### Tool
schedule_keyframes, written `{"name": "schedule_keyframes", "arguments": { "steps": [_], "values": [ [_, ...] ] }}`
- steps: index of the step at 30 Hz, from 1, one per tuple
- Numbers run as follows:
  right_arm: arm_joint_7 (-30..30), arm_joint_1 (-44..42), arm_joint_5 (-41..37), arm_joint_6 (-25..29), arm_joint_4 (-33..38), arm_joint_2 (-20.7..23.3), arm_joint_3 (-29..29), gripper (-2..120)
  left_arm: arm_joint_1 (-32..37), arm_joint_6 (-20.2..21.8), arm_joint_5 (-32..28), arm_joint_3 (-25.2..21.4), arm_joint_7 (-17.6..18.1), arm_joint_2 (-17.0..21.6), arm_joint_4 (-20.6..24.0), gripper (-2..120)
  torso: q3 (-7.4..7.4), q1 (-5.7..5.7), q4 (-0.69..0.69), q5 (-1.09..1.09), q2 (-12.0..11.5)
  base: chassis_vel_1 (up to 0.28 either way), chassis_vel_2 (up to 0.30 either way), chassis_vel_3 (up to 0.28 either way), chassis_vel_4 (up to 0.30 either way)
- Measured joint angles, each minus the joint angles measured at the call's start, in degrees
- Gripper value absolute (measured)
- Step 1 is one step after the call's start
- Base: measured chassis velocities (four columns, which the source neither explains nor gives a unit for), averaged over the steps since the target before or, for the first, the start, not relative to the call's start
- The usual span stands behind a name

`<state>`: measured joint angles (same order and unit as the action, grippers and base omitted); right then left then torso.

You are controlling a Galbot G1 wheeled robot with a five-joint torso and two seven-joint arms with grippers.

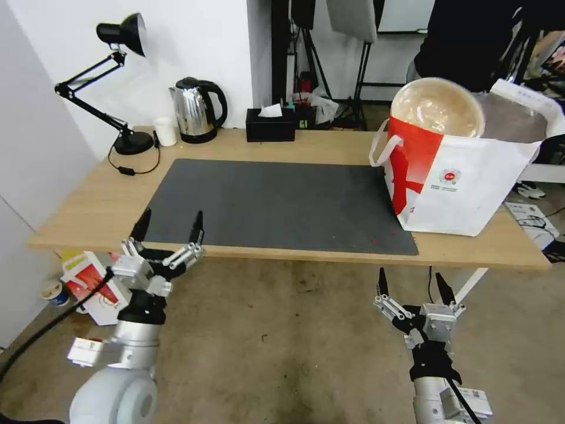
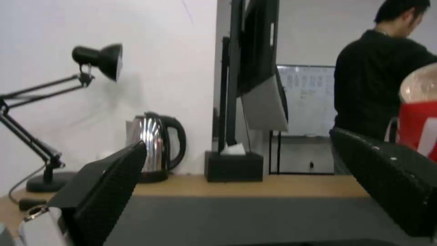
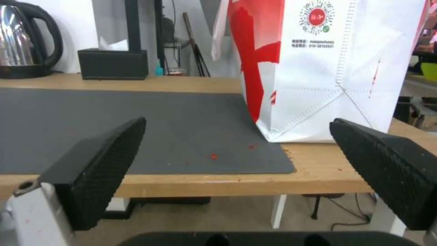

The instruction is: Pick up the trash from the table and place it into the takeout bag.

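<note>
The takeout bag (image 1: 465, 182), red and white with white loop handles, stands on the right end of the table (image 1: 329, 147), partly on the dark grey mat (image 1: 276, 203). A shallow beige bowl (image 1: 436, 107) leans tilted out of the bag's open top. My left gripper (image 1: 169, 227) hangs open at the table's front edge, by the mat's front-left corner. Lower down, in front of the table and below the bag, my right gripper (image 1: 412, 282) is open too. Both hold nothing. The right wrist view has the bag (image 3: 327, 68) close ahead.
Along the back edge stand a black desk lamp (image 1: 118, 35), a small white cup (image 1: 166, 131), a steel kettle (image 1: 197, 109) and a black tissue box (image 1: 270, 125). Red crumbs (image 1: 372, 240) dot the mat. A smaller white bag (image 1: 94, 282) lies on the floor under the table's left end.
</note>
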<state>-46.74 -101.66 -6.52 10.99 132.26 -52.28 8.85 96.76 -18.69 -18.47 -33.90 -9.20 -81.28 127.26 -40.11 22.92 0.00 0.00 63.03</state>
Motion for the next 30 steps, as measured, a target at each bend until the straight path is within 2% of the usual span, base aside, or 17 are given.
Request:
{"name": "schedule_keyframes", "arguments": {
  "steps": [11, 30],
  "values": [
    [0.0, 0.0, 0.0, 0.0, 0.0, 0.0, 0.0, 100, 3.8, -4.7, 3.9, 0.6, -1.2, -2.6, -4.8, 100, 0.00, 0.00, 0.00, 0.00, 0.0, 0.000, 0.000, 0.000, 0.000],
    [0.0, 0.0, 0.0, 0.0, 0.0, 0.0, 0.0, 100, 4.0, -6.5, 5.1, 1.0, -1.0, -3.4, -8.5, 100, 0.00, 0.00, 0.00, 0.00, 0.0, 0.000, 0.000, 0.000, 0.000]
  ]
}}
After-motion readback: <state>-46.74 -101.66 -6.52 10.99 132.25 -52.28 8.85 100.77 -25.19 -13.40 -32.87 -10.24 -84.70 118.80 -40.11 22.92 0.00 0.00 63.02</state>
